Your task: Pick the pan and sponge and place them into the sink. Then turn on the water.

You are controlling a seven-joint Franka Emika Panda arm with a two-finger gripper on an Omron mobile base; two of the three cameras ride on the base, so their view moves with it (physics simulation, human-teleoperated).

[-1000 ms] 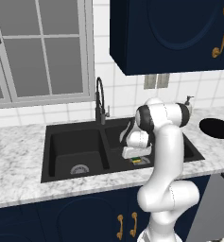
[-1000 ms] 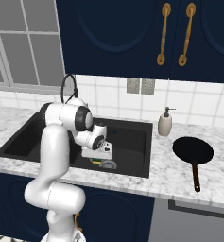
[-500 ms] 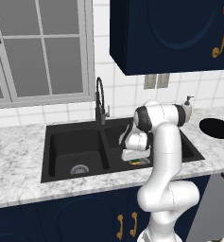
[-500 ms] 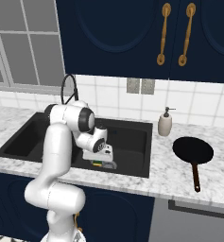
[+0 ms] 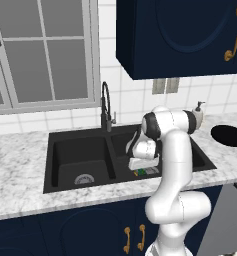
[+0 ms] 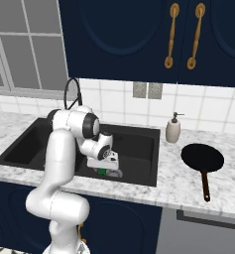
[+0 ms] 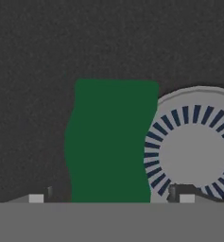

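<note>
Sponge (image 7: 111, 142) flat in sink (image 5: 80, 155), edge at drain (image 7: 193, 153) | end effector (image 7: 111, 198) open, holding nothing | pan (image 6: 202, 158) on counter (image 6: 188, 183)

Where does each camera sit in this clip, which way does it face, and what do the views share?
Left base view: behind the arm's left, facing the sink; white arm rises lower right.
Right base view: behind its right, facing the same sink and the pan on the counter; arm rises lower left.
Hand view: on the hand, looking down at the sponge beside the drain; fingers astride it.
Shared: sink, drain, sponge.
</note>
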